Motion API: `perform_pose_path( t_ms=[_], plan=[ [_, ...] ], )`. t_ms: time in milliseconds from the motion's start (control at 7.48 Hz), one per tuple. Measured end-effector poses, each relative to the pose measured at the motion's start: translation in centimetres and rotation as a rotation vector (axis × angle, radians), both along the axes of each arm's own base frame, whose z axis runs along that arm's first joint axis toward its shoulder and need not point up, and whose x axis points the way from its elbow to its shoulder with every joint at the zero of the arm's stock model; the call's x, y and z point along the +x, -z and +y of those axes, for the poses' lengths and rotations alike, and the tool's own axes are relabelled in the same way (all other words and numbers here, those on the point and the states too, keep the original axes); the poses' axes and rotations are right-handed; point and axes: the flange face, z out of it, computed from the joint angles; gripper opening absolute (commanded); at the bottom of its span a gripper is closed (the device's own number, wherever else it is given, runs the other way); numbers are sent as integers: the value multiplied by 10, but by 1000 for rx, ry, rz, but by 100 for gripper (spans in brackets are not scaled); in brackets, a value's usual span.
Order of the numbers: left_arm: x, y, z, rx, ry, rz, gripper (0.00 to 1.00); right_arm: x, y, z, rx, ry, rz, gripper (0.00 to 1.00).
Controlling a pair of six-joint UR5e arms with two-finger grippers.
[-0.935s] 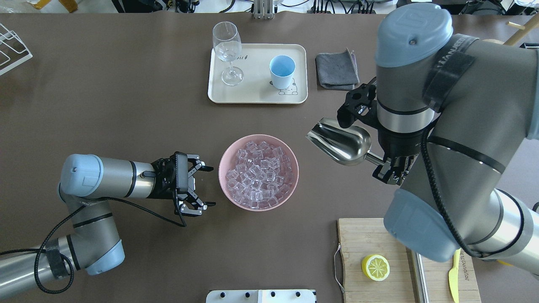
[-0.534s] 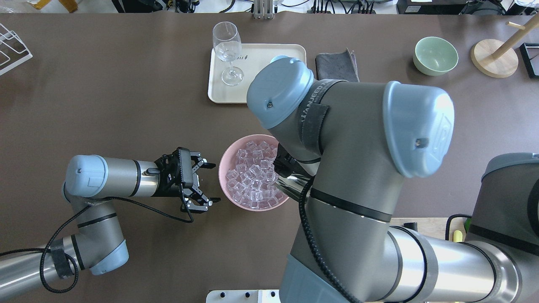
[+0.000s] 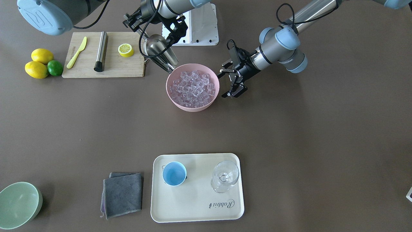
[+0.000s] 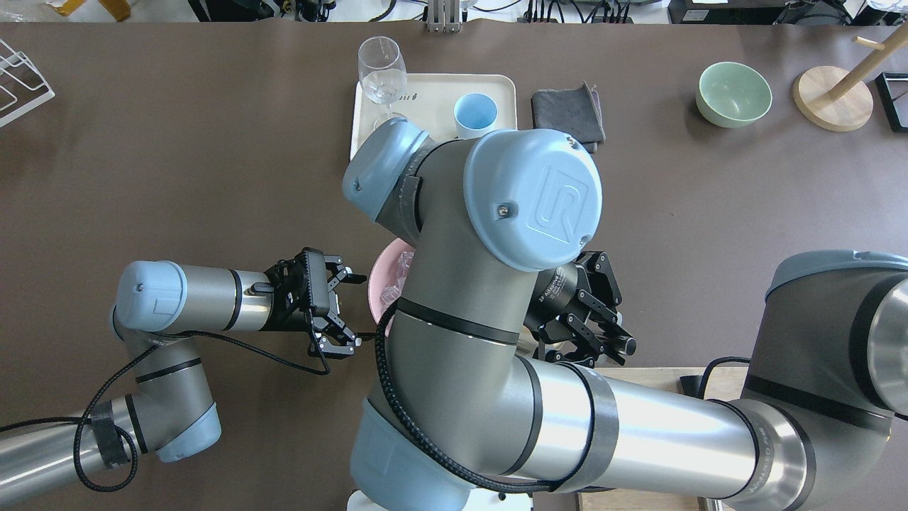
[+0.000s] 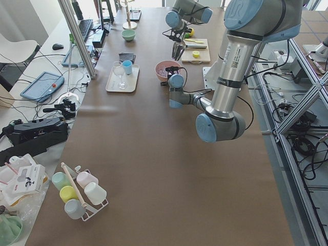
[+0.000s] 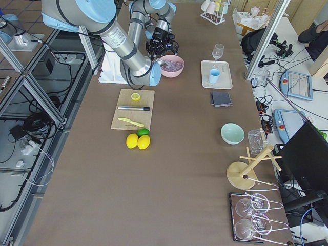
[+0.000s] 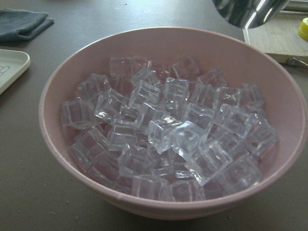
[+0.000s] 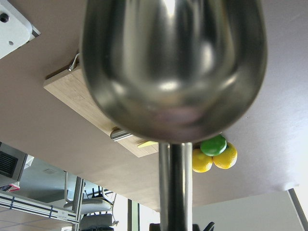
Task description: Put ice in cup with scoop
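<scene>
Right arm [image 4: 489,298]: swung farther across in the last half second; from above it now hides most of the bowl [image 3: 193,108] from you.
Scoop [image 3: 159,53]: tilted mouth-down, lip at the bowl's rim, over the ice [image 3: 193,86].
Right fingers [image 3: 132,20]: clamped on the scoop's thin handle.
Left fingers [image 3: 232,92]: spread apart, just beside the bowl's opposite side.
Cup [image 3: 174,174]: upright on the tray [image 3: 196,206], well apart from the bowl, across the surface [image 3: 305,145].
</scene>
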Motion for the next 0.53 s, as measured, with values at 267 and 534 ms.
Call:
perform_pose_path(
  t_ms=[267, 534],
  plan=[
    [0, 0, 0, 1, 0, 0, 98, -13, 13, -10, 6, 34, 56, 0],
    [0, 0, 0, 0, 0, -1, 98, -26, 25, -18, 2, 54, 85, 0]
  ],
)
